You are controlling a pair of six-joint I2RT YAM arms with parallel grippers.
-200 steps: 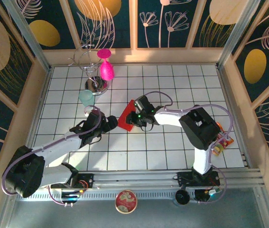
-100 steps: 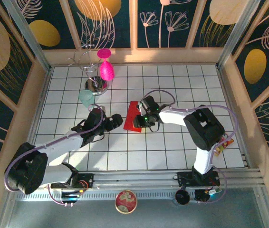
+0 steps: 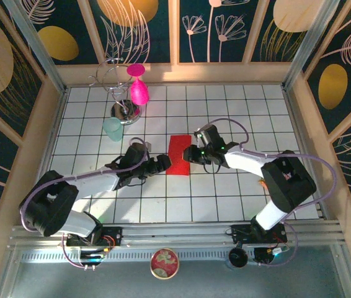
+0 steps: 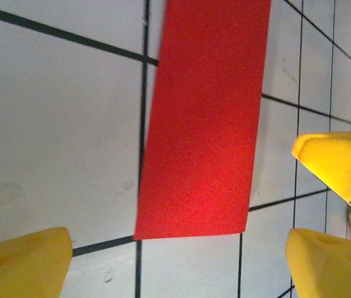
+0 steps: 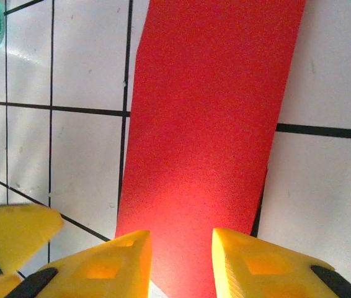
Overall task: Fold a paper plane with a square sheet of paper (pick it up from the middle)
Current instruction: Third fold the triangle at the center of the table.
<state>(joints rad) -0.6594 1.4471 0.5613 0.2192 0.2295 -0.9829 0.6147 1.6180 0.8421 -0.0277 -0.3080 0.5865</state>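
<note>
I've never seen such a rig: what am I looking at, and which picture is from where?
Two robot arms are bolted at the near edge of a table. The wide picture is from overhead; each close-up is from a wrist camera, so the yellow wedges at the bottom are that arm's own fingers. A red sheet of paper, folded to a narrow rectangle, lies on the table. The left gripper is wide open beside it; the right gripper, fingers slightly apart, sits at its other side. Neither seems to grip it. Behind stand a magenta goblet and a teal cup.
</note>
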